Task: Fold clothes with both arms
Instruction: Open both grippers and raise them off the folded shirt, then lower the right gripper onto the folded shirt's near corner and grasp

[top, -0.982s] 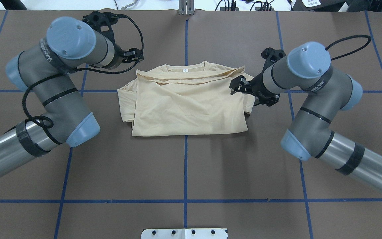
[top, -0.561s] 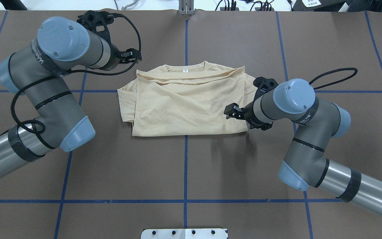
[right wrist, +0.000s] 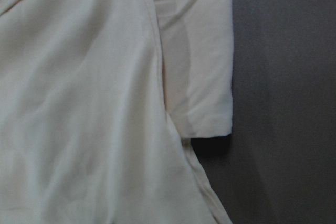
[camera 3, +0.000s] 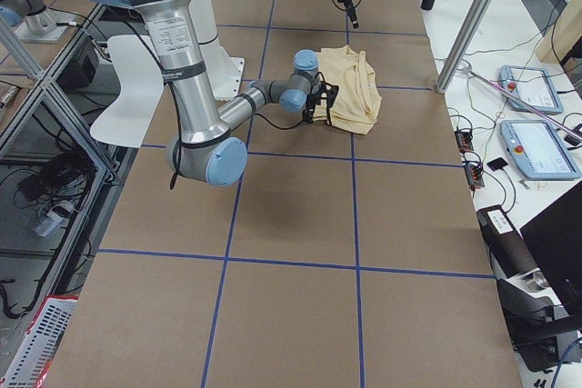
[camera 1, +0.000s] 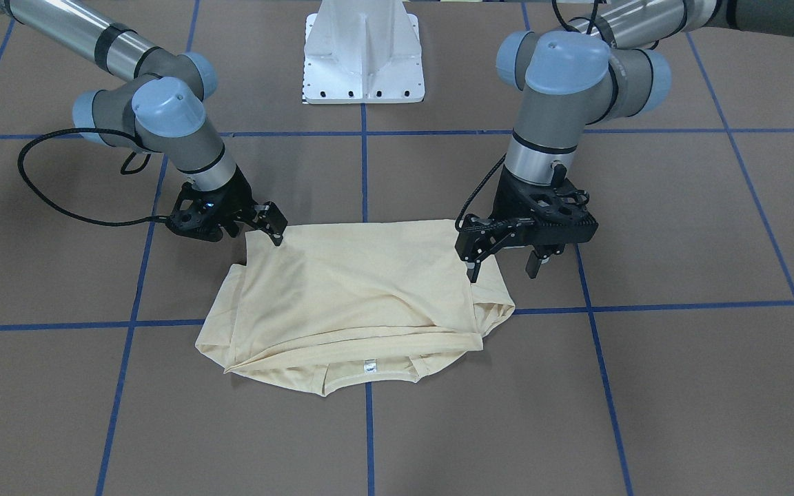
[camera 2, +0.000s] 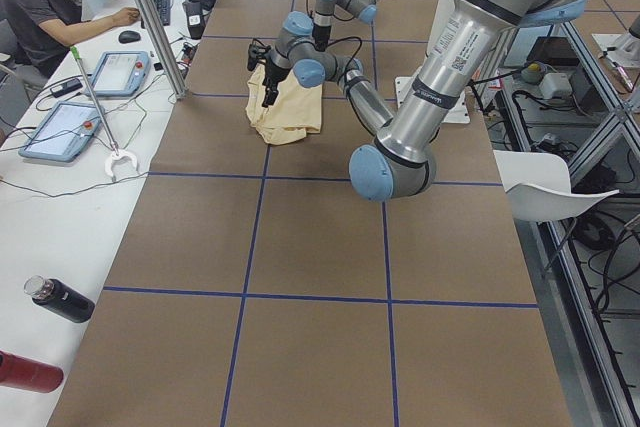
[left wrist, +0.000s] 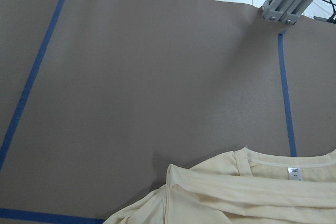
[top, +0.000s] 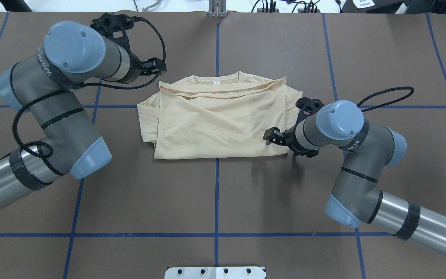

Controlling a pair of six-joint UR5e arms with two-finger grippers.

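Front view: shirt (camera 1: 355,296) lies part-folded at the middle of the table (camera 1: 679,399), collar toward your edge; right gripper (camera 1: 271,224) is low at its robot-side corner, fingers parted, empty; left gripper (camera 1: 502,265) hovers wide open, empty. Overhead: left gripper is off the collar-side corner. You're between folds, I'd say; next needs both corners pinched.

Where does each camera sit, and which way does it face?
Front-facing: across the table, facing the base; left arm, right arm.
Overhead: behind the robot, looking down; both arms.
Left: table's left end; left arm near.
Right: right end; right arm near.
Left wrist: over the T-shirt collar; no robot part.
Right wrist: over its edge; likewise.
All share the T-shirt.
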